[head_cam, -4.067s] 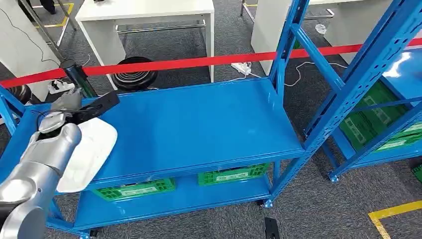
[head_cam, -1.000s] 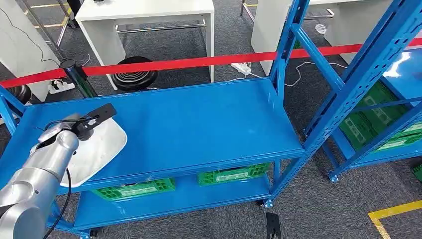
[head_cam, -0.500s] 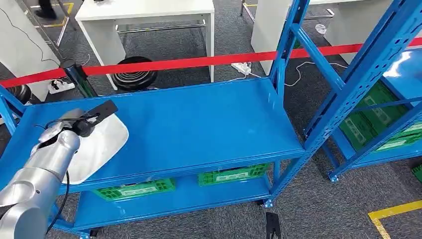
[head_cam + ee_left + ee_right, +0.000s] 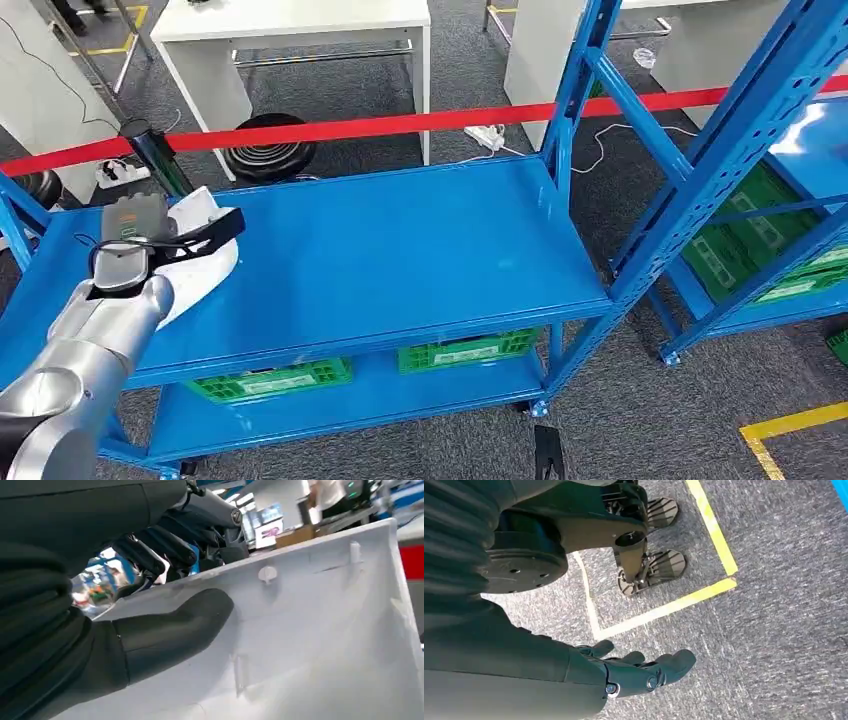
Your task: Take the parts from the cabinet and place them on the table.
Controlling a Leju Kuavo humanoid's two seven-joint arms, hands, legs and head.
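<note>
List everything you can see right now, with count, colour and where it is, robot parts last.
white part: one, white, held above the left end of the top shelf
rack: one, blue, centre
second rack: one, blue, right
crates: two, green, on the lower shelf
barrier tape: one, red, behind the rack
tables: several, white, beyond the tape
floor tape: yellow, on grey carpet
left robot hand: one, dark, grips the white part
right robot hand: one, dark, hangs over the carpet, holding nothing
</note>
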